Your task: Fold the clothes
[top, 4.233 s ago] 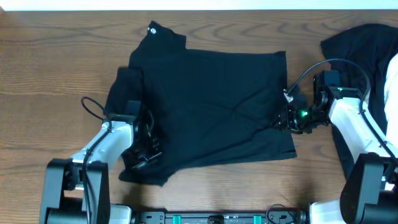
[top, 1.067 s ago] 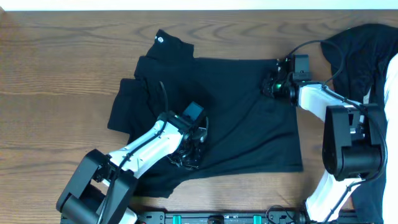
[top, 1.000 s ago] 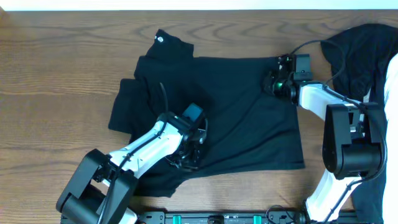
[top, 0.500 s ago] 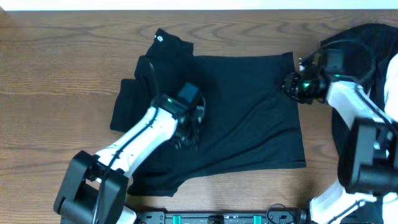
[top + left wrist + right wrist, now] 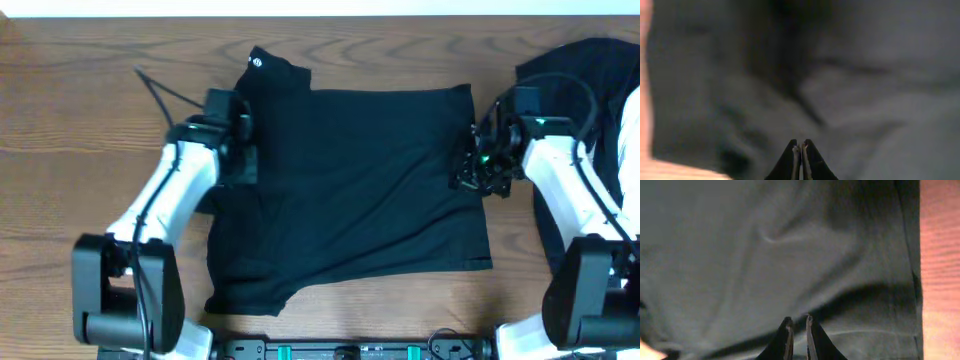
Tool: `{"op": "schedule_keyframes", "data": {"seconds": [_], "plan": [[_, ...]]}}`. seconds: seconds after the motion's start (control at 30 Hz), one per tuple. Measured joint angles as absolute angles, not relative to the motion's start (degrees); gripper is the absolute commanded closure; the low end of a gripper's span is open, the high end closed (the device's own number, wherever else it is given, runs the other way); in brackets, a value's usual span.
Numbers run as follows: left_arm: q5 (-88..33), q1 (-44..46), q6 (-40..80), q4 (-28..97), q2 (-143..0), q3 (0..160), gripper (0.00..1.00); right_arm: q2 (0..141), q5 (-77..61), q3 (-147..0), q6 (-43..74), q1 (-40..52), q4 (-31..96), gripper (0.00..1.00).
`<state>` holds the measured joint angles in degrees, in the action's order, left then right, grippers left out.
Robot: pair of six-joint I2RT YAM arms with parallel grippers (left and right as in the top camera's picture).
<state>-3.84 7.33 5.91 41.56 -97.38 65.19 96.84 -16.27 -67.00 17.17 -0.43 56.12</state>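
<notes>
**Left gripper** [image 5: 799,156]: In the left wrist view the two fingertips are pressed together, with only a hairline seam between them. No fabric shows between the tips. They hang over blurred, wrinkled black cloth. In the overhead view the left gripper [image 5: 243,160] sits over the left edge of the garment, below the collar. Its arm [image 5: 165,205] runs back across bare wood toward the near edge of the table.

**Right gripper** [image 5: 798,328]: In the right wrist view the fingertips stand close together, parted by a narrow slit. Whether a fold is caught in the slit cannot be told. Under them the cloth forms a dark crease. The hem runs along the right side, beside a strip of table [image 5: 940,255]. In the overhead view the right gripper [image 5: 470,175] is at the right edge of the garment, about halfway down that edge. Its arm [image 5: 570,190] comes in from the right.

**Garment**: The clothes [image 5: 360,180] lie spread mostly flat on the table [image 5: 80,100], between the two grippers. The collar points to the far left and carries a small round white logo [image 5: 256,60]. The near left corner is uneven and rumpled.

**Surroundings**: A second dark heap of cloth [image 5: 585,70] lies at the right end of the table, behind the right arm and apart from the spread garment. A white item [image 5: 630,130] touches this heap at the frame edge.
</notes>
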Motion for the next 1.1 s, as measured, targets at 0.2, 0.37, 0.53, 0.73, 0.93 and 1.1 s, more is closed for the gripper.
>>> {"op": "schedule_keyframes", "data": {"seconds": [0.2,0.37,0.53,0.73,0.93,1.1], "plan": [[-3.05,1.45,5.82,41.52,-103.24,65.17,0.94,97.67,-13.1,-66.35,17.56,0.34,55.59,0.9],[-2.85,-1.06,5.72,40.45,-106.45,65.17,0.94,97.67,-12.12,-66.35,17.58,0.34,54.74,0.9],[-0.3,-2.98,7.64,43.11,-108.71,66.0,0.94,97.67,-10.26,-66.35,17.76,0.34,54.76,0.89],[7.2,-6.26,14.63,48.42,-109.75,66.24,0.94,97.73,-7.73,-65.91,18.5,0.34,53.71,0.87],[9.85,-9.5,17.39,48.58,-110.1,66.24,0.93,100.05,-7.79,-63.68,18.72,0.34,47.81,0.85],[10.07,-9.54,17.85,48.34,-110.1,66.17,0.93,104.01,-15.84,-60.99,15.03,0.36,38.22,0.85]]}}
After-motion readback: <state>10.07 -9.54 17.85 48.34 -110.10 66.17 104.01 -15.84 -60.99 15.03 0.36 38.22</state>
